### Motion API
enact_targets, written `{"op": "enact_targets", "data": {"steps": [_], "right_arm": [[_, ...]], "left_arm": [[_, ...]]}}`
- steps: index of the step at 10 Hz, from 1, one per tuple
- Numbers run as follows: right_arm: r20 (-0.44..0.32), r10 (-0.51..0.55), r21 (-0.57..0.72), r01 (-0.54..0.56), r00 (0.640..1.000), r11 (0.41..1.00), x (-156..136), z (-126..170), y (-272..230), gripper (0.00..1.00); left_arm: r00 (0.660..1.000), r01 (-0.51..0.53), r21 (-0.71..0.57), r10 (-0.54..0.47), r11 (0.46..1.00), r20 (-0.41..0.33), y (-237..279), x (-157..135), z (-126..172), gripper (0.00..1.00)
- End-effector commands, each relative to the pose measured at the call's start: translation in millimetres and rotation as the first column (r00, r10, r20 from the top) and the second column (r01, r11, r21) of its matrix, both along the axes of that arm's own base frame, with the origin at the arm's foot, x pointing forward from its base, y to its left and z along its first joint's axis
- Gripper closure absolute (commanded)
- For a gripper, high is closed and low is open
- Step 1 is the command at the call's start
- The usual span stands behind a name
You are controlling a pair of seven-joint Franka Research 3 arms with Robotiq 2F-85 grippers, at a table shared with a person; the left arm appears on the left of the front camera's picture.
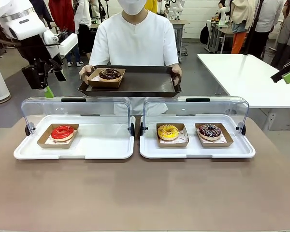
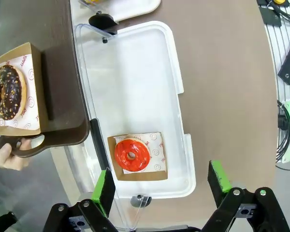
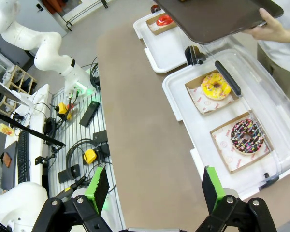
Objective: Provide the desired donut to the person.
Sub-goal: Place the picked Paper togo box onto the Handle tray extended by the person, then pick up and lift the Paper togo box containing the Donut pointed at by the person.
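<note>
The brown desk in front of me carries two white trays side by side, close but not touching: the left tray and the right tray. Each has a clear lid raised along its far edge.

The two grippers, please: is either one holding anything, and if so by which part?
Neither: the left gripper and right gripper both stand open and empty. The person holds the tray by its end handles.
</note>
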State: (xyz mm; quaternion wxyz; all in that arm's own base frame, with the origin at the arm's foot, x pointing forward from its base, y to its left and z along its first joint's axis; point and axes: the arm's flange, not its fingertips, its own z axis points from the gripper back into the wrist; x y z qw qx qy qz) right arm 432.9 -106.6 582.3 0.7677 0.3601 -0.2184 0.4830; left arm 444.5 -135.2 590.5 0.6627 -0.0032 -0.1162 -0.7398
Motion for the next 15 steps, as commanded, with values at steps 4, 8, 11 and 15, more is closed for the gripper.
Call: {"op": "enact_targets", "data": {"steps": [4, 8, 11, 15], "right_arm": [[-0.004, -0.004, 0.000, 0.004, 1.000, 1.000, 0, 1, 1, 0.00], [-0.004, -0.004, 0.000, 0.004, 1.000, 1.000, 0, 1, 1, 0.00], [-0.004, -0.004, 0.000, 0.004, 1.000, 1.000, 0, 1, 1, 0.00], [-0.004, -0.004, 0.000, 0.004, 1.000, 1.000, 0, 1, 1, 0.00]], "left_arm": [[1.000, -0.004, 0.004, 0.004, 1.000, -0.001, 1, 1, 1, 0.00], [1.000, -0.001, 0.000, 0.001, 1.000, 0.000, 0, 0, 0, 0.00], [0.986, -0.168, -0.371, 0.149, 0.913, -0.079, 124, -10, -22, 0.00], [0.993, -0.120, -0.696, 0.087, 0.708, -0.083, 229, -69, -45, 0.00]]}}
